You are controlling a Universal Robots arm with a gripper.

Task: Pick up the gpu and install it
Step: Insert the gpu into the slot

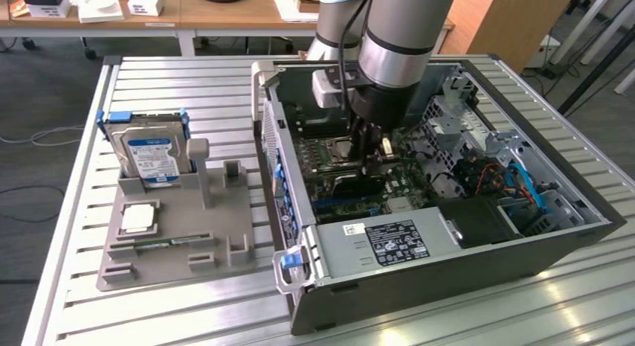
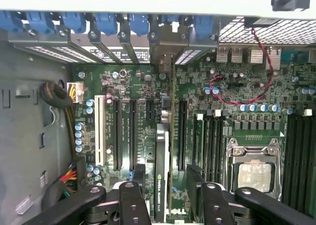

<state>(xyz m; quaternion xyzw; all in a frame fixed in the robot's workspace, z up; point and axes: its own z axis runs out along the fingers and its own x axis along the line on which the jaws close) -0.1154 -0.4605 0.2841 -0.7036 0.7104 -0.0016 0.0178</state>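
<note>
Inside the open computer case (image 1: pixel 555 234), we see our gripper (image 2: pixel 167 198) hanging low over the motherboard (image 2: pixel 237 101), its fingers (image 2: pixel 129 200) spread wide on either side of the gpu (image 2: pixel 162 170) and not clamping it. That card stands on edge in a slot, its bracket end toward the blue latches (image 2: pixel 106 22). We judge the install essentially done, with only the pull-back left. Outside, on the grey holder (image 1: pixel 163 245), the hard drive (image 1: pixel 151 154) stands untouched.
</note>
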